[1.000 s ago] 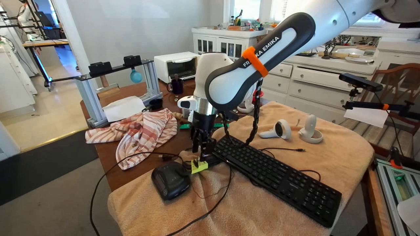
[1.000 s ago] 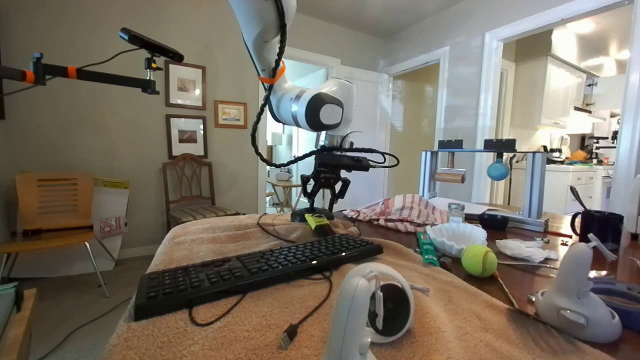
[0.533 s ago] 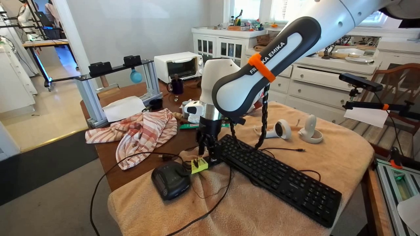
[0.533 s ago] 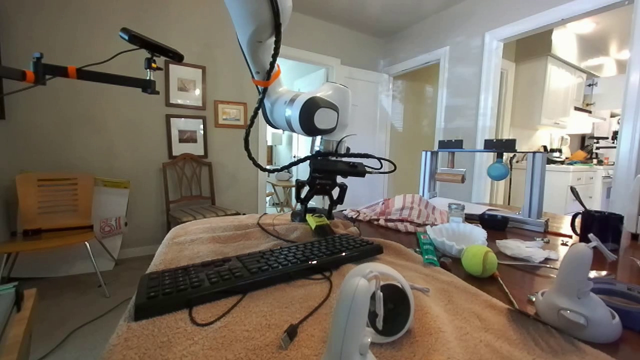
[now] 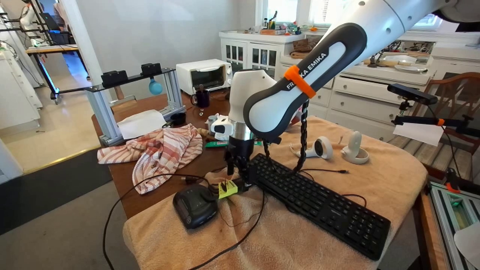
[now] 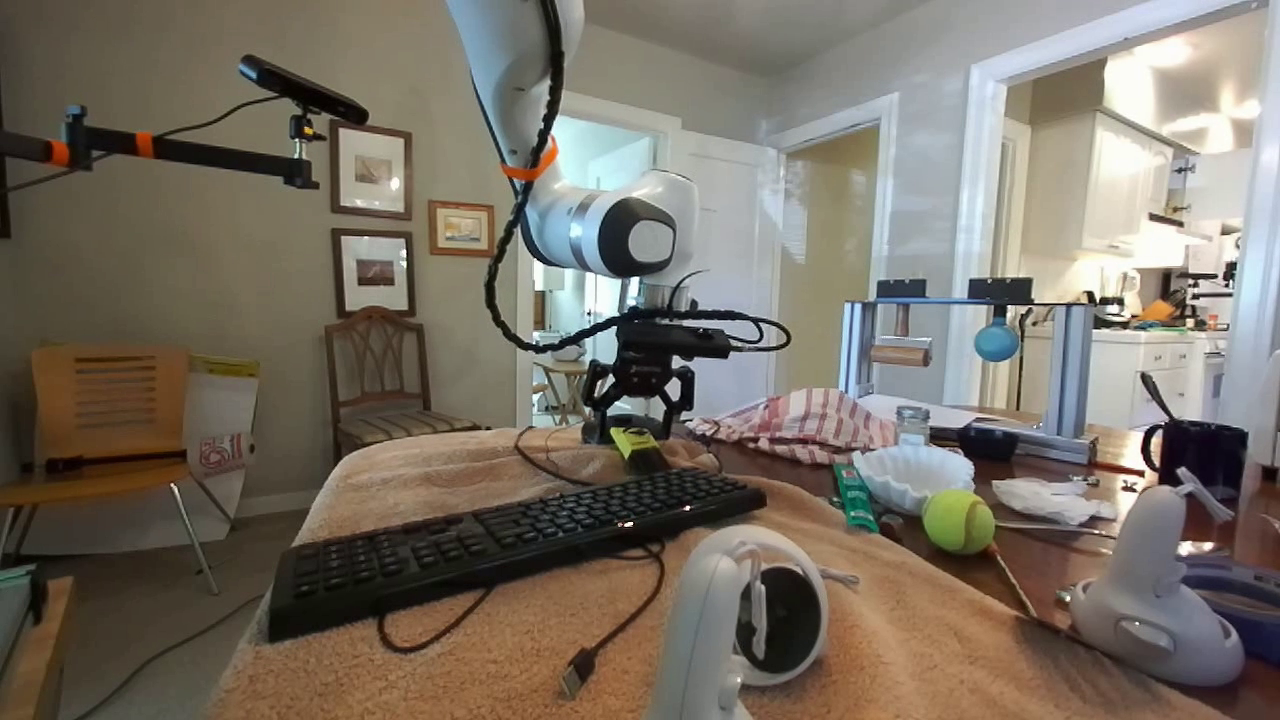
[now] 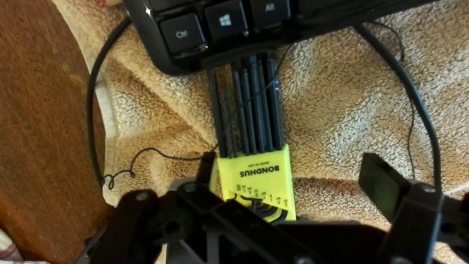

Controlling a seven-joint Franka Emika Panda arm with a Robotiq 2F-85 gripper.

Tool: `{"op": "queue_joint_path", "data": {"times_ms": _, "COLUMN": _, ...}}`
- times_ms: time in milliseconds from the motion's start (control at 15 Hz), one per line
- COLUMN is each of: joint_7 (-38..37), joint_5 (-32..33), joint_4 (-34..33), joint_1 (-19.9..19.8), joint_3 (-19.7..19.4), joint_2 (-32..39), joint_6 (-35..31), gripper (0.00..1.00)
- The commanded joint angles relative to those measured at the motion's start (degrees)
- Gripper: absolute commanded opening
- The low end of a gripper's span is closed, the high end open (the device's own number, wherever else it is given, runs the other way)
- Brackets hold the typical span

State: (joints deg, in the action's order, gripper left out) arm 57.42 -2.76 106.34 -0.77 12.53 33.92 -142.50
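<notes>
My gripper (image 7: 293, 176) stands wide open over a yellow-green Bondhus hex key holder (image 7: 258, 179). In the wrist view the holder lies between the fingers, much closer to the left one; whether that finger touches it I cannot tell. Black hex keys (image 7: 256, 106) stick out of the holder, and their far ends pass out of sight at the keyboard (image 7: 227, 25). The right finger's pad (image 7: 384, 187) is well apart from the holder. Both exterior views show the gripper (image 5: 238, 180) pointing down beside the holder (image 5: 226, 189), low above the towel.
A black boxy device (image 5: 195, 208) sits beside the holder. Cables cross the tan towel (image 5: 300, 240). White controllers (image 5: 354, 150), a striped cloth (image 5: 168, 150), a tennis ball (image 6: 958, 521) and a white fluted bowl (image 6: 915, 478) lie around. A metal frame (image 5: 172, 93) stands farther back.
The jaws have spread wider. My gripper has shifted toward the keyboard, rightward in an exterior view, and has come slightly lower. The hex key holder and keyboard have stayed put.
</notes>
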Motion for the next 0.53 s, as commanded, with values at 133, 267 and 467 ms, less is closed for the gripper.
{"op": "queue_joint_path", "data": {"times_ms": 133, "joint_7": -2.23, "joint_5": 1.87, "joint_4": -2.64, "joint_1": 1.45, "joint_3": -0.75, "joint_2": 2.76, "joint_6": 1.6, "gripper": 1.0}}
{"op": "queue_joint_path", "data": {"times_ms": 267, "joint_7": -2.71, "joint_5": 2.39, "joint_4": -4.25, "joint_1": 1.75, "joint_3": -0.77, "joint_2": 3.83, "joint_6": 2.05, "gripper": 0.97}}
{"op": "queue_joint_path", "data": {"times_ms": 467, "joint_7": -3.07, "joint_5": 3.22, "joint_4": -6.44, "joint_1": 2.11, "joint_3": -0.77, "joint_2": 5.36, "joint_6": 3.23, "gripper": 0.93}}
